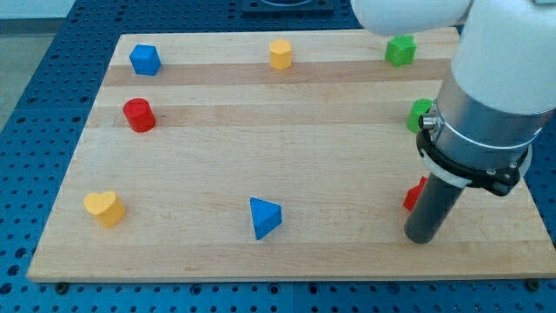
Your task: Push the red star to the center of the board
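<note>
Well, the wooden board (287,130) fills the view; the arm (495,96) looms at the view's right, carrying a plain rod with no jaws to open or close; my tip (422,238) sits near the bottom right, touching or just beside a red block (413,196), probably the star, mostly hidden behind the rod; a blue triangle (264,216) lies well left.

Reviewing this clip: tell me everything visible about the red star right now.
Only a small sliver of the red star shows, near the board's right side toward the view's bottom. The dark rod covers most of it, so its star shape cannot be confirmed. It looks like matte red plastic lying on the wood. My tip sits just below and right of it, seemingly touching.
</note>
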You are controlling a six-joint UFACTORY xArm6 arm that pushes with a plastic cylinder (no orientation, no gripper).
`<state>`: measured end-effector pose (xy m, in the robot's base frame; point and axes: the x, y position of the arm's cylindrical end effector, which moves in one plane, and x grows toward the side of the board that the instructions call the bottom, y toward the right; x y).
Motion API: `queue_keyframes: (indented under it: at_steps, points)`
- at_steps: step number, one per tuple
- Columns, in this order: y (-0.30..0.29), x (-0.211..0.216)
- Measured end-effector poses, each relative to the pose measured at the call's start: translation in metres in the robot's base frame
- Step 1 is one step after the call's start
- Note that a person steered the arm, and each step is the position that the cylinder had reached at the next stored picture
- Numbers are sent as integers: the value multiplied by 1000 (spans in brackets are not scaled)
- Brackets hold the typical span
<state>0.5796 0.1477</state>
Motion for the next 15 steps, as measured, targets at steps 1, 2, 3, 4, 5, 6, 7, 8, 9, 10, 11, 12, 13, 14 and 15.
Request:
queue_keyframes:
  at_steps: [1, 2, 3, 4, 5, 6, 7, 8, 9, 10, 11, 12, 13, 14, 15]
  points:
    - [36, 3]
    - [38, -15]
    - [9, -27]
    - [-25, -27]
    - [-54, -29]
    - [-83, -34]
    - [-76, -42]
    - [-25, -20]
    - [17, 31]
    - [38, 19]
    - [38, -3]
    - [31, -33]
    - [22, -44]
    - [16, -45]
    - [-4, -55]
